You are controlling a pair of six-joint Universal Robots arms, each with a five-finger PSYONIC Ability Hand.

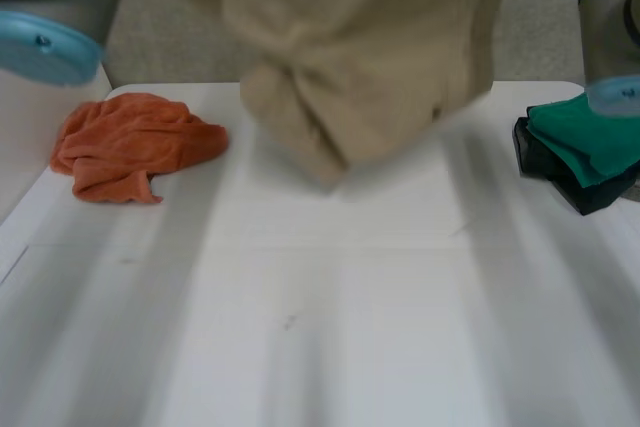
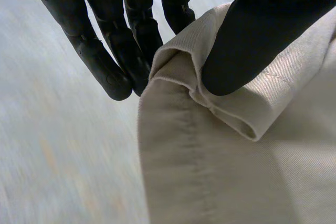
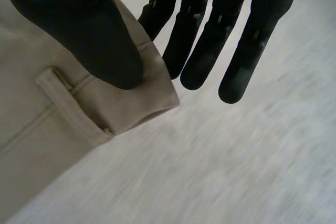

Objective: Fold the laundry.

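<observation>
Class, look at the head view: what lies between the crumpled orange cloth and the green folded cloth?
In the head view, the beige garment hangs between orange cloth and green cloth, over bare table.

Upper part of beige garment point(image 1: 350, 57) cut off at head view top edge. Green-black cloth stack point(image 1: 570, 147) partly covered by right arm cap point(image 1: 615, 95). Left hand point(image 2: 247, 40), right hand point(image 3: 79, 30): fingertip nearest thumb hidden behind garment.

On the white table point(image 1: 330, 327), the crumpled orange terry cloth point(image 1: 130, 147) lies at ten o'clock and the stack of folded green and dark cloths point(image 1: 580, 152) at the three o'clock edge. Between them, at twelve, the beige cotton garment point(image 1: 350, 57) hangs over the far side.
</observation>
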